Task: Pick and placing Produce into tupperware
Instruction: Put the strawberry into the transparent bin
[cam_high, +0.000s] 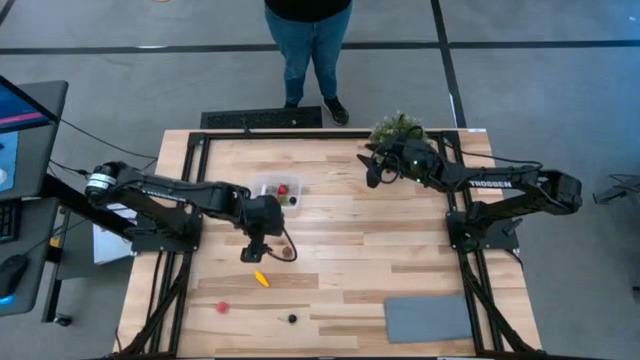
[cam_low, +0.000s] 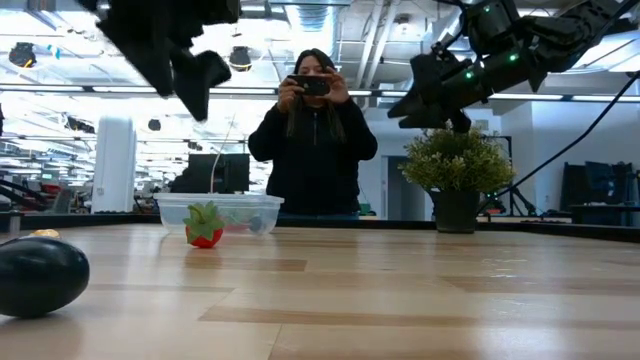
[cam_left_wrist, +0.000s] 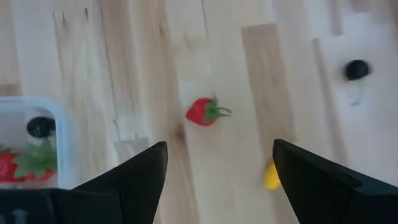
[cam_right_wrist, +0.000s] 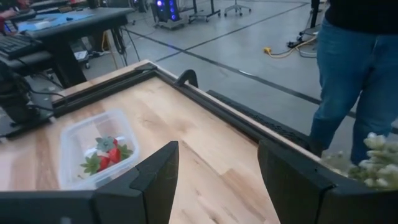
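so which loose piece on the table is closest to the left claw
The red strawberry, lying just beside the left claw in the high view. The yellow piece and dark berry sit farther toward the table's near edge.

Red strawberry (cam_left_wrist: 202, 112) w/ green leaves, yellow piece (cam_high: 261, 279), black berry (cam_high: 292, 319), grey mat (cam_high: 428, 319), pale wood table (cam_high: 400, 240).

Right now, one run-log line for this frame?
left gripper: open, empty, above table by yellow piece | right gripper: open, idle near plant | tupperware: holds strawberry | loose: strawberry, dark berry
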